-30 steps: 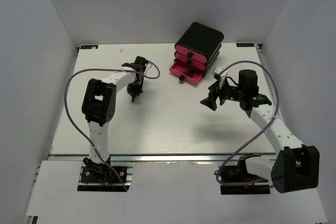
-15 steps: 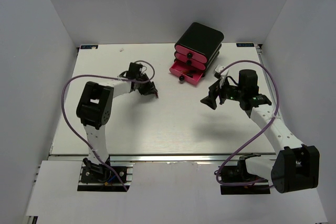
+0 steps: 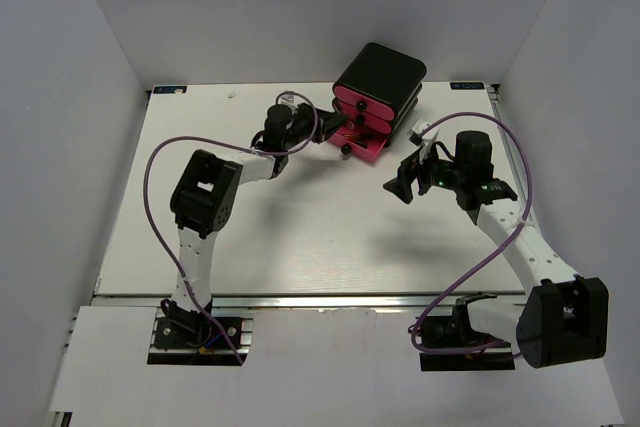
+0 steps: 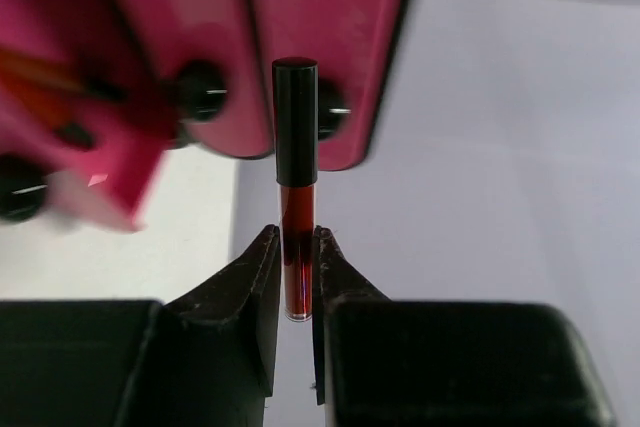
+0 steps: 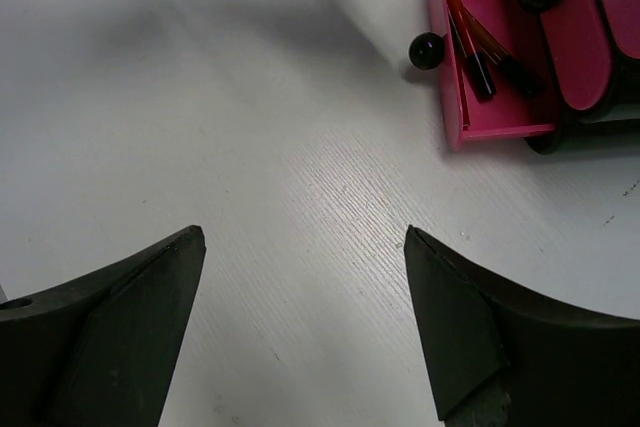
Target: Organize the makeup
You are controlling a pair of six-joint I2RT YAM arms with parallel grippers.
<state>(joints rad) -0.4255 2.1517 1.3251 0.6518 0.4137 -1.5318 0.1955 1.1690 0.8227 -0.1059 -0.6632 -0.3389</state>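
Left pincer is seen clamped on the lower end of a slim clear tube of dark red gloss with a black cap. The cap is pointed at the pink drawer fronts of the black three-drawer box. Right pincer is spread wide and empty above the white tabletop. In the open bottom pink drawer, two dark red sticks are seen lying.

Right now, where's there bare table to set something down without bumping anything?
Bare: the table's middle and near half, from the open drawer back to the near edge. The right gripper hangs open over its right side. Crowded: before the drawer box, where the left gripper holds a red tube.
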